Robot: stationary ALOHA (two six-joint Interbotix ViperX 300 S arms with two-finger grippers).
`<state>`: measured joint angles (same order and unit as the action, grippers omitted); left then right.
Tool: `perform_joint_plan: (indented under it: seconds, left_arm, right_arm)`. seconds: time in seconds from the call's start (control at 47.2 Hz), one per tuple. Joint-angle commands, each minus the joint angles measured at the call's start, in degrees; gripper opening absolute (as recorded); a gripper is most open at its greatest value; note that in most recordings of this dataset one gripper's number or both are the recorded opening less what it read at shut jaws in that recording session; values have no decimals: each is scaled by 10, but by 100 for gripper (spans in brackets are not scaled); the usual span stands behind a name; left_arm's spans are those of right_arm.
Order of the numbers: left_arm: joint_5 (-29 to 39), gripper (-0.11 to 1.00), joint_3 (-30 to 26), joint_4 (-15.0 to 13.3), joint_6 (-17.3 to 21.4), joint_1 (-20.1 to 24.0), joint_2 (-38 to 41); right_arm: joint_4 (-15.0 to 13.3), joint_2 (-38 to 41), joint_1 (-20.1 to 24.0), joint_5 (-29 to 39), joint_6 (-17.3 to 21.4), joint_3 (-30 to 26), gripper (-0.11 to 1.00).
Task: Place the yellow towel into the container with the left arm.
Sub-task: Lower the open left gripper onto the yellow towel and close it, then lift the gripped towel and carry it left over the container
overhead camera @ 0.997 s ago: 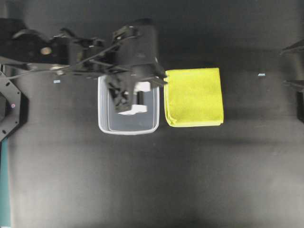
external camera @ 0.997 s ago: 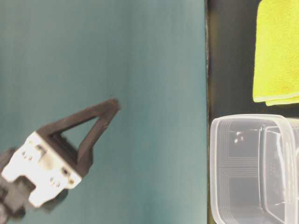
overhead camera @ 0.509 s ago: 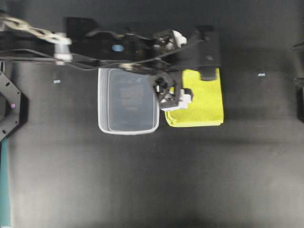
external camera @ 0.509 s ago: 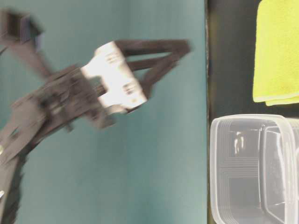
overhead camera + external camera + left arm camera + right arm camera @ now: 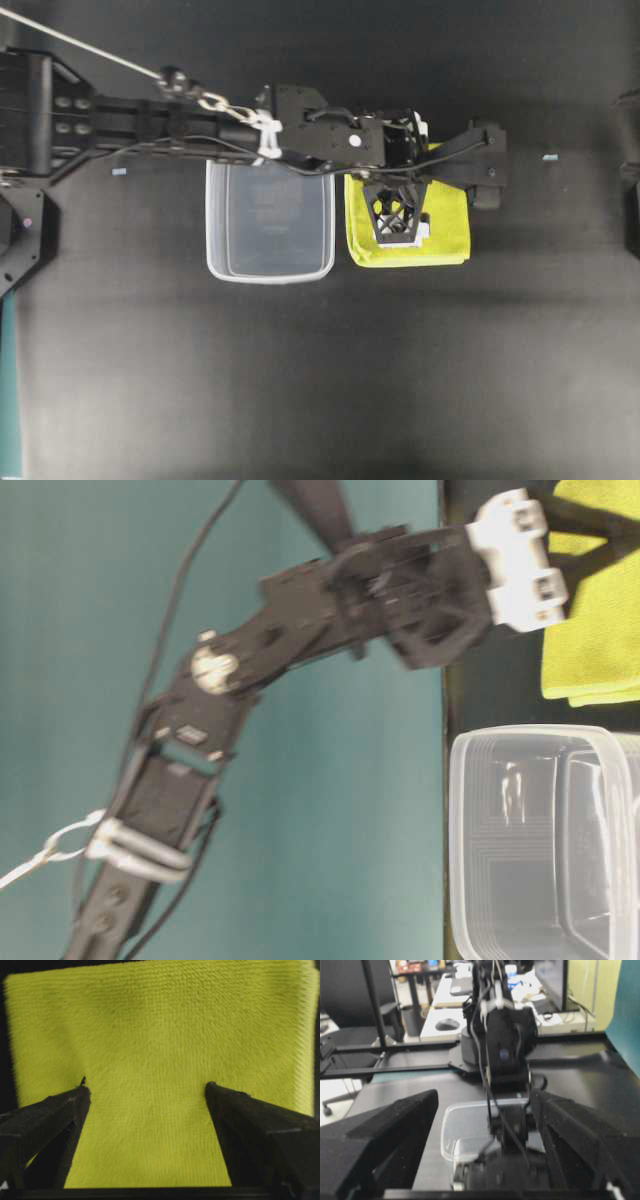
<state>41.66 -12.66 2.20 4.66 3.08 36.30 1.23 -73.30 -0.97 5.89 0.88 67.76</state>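
We see the left gripper (image 5: 397, 222) open, directly above the yellow towel (image 5: 445, 215); the container (image 5: 270, 222) lies at nine o'clock, just beside it.

Left arm over towel, tub alongside

Shows the left arm (image 5: 300, 630), black and jointed, slanting from lower left up to upper right across a teal backdrop (image 5: 300, 830), cables trailing along its length and a white fitting (image 5: 520, 560) at the wrist end. Reaches past the dark table edge (image 5: 443, 690) to overlap the yellow towel (image 5: 600, 630), layered edges visible at the cloth's lower border. Places the container (image 5: 540, 840), clear with a thick rounded rim, just beside the towel, apart from it. Hides the fingertips beyond the frame edge.
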Motion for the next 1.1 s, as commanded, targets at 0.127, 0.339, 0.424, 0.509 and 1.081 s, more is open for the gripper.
perform_joint_plan:
  seconds: [0.127, 0.339, 0.424, 0.509, 1.081]
  left_arm:
    - [-4, 89, -4, 3, 2, -10, 11]
    - [-12, 63, -1, 3, 2, -21, 10]
    - [-11, 39, -5, 3, 2, -25, 10]
    - [-7, 15, -9, 2, 2, -26, -3]
    - [164, 7, -19, 2, 1, -23, -217]
  right_arm:
    - [2, 0, -1, -3, 2, -7, 73]
    - [2, 0, -1, -3, 2, -7, 73]
    - [2, -1, 0, -3, 2, -7, 73]
    - [2, -2, 0, -3, 2, -7, 73]
    - [3, -2, 0, -7, 1, -4, 73]
